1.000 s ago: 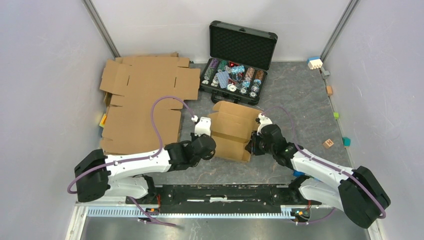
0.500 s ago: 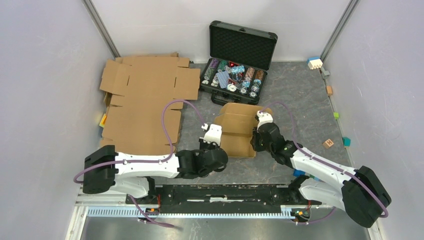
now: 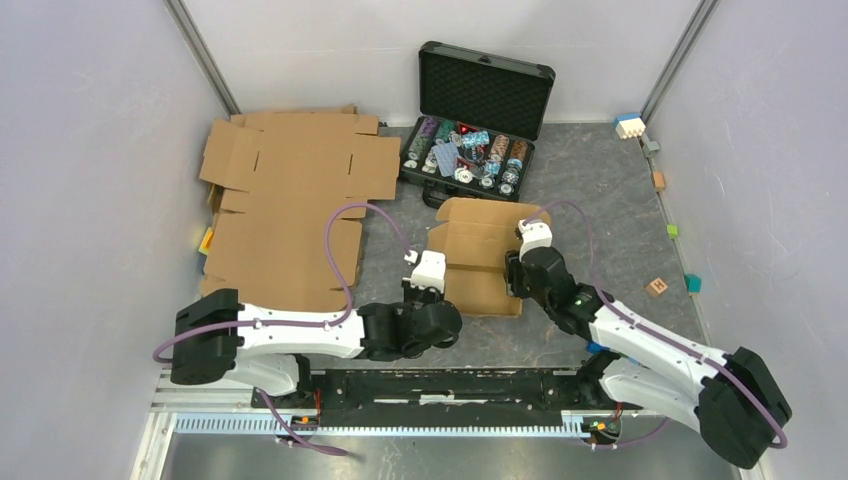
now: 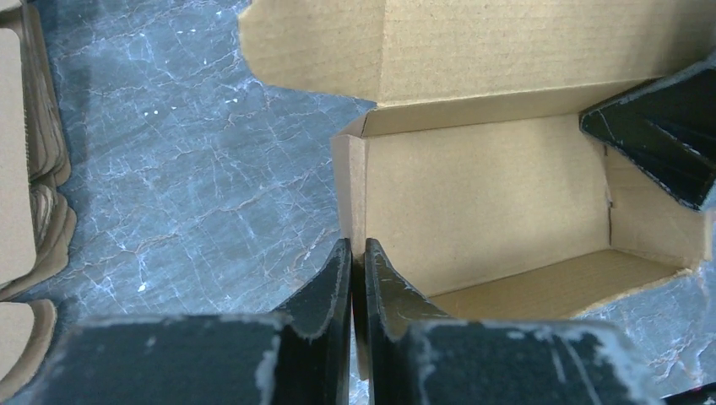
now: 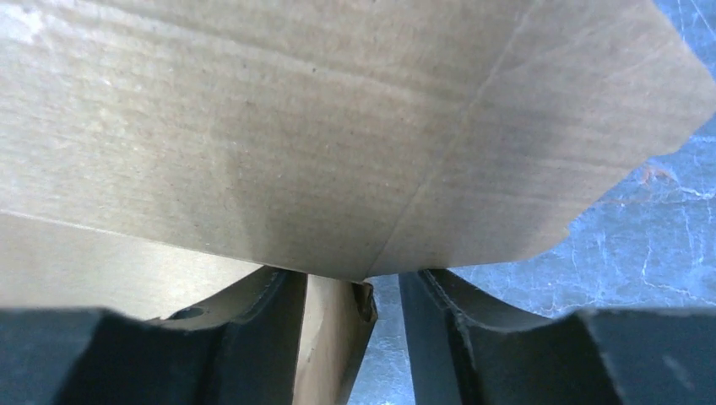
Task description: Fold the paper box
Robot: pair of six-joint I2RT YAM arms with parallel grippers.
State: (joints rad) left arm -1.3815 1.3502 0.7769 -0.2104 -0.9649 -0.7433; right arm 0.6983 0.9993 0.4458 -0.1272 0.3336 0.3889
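The paper box (image 3: 478,262) is a small brown cardboard mailer, part-formed, lying in the middle of the table with its lid flap (image 3: 490,212) open toward the far side. My left gripper (image 3: 430,275) is shut on the box's left side wall; in the left wrist view the fingers (image 4: 358,257) pinch that wall's edge and the open inside of the box (image 4: 481,194) shows. My right gripper (image 3: 520,268) is at the box's right side. In the right wrist view its jaws (image 5: 353,280) stand apart around the right wall (image 5: 333,329), under a flap (image 5: 338,126).
A stack of bigger flat cardboard sheets (image 3: 285,205) lies at the left. An open black case of chips (image 3: 470,140) stands at the back, just beyond the box. Small coloured blocks (image 3: 657,287) lie along the right edge.
The left arm moved a little right and its gripper stayed at the box's left wall. The box shifted a little right and away, and its walls now stand up more. The right gripper followed.
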